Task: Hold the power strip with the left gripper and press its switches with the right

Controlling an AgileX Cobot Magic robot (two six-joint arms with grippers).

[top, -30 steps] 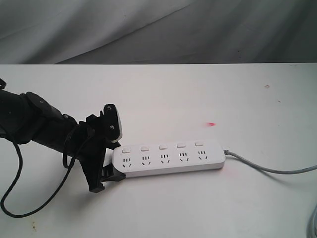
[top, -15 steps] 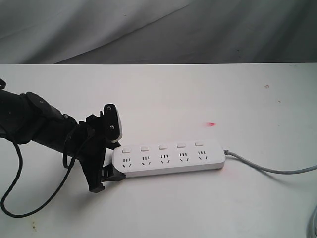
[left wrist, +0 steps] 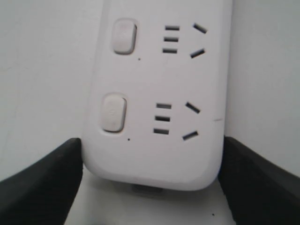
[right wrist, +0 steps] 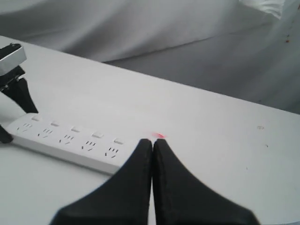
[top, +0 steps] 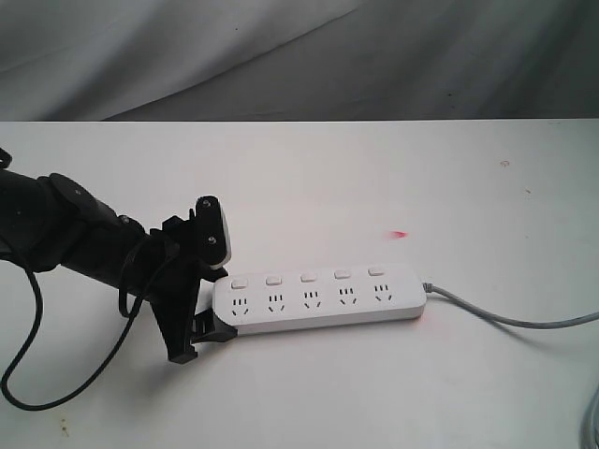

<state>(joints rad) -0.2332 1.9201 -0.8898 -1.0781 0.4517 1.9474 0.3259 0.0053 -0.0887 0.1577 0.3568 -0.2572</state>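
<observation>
The white power strip [top: 318, 304] lies flat on the white table, its grey cord [top: 496, 316] running off to the right. A row of small white switches [top: 307, 277] sits above the sockets. My left gripper [top: 215, 290] straddles the strip's left end, one black finger against each long side, shut on it. Up close, the left wrist view shows the power strip [left wrist: 154, 89], two switches [left wrist: 114, 112] and my left gripper [left wrist: 151, 159] with a finger [left wrist: 47, 183] pressed to each edge. My right gripper [right wrist: 153, 143] is shut and empty above the table beyond the power strip [right wrist: 70, 140]; the exterior view does not show it.
A small red spot [top: 401, 233] marks the table behind the strip's cord end. Crumpled grey cloth [top: 299, 56] hangs behind the table's far edge. A black cable [top: 28, 374] loops from the left arm down to the front left of the table.
</observation>
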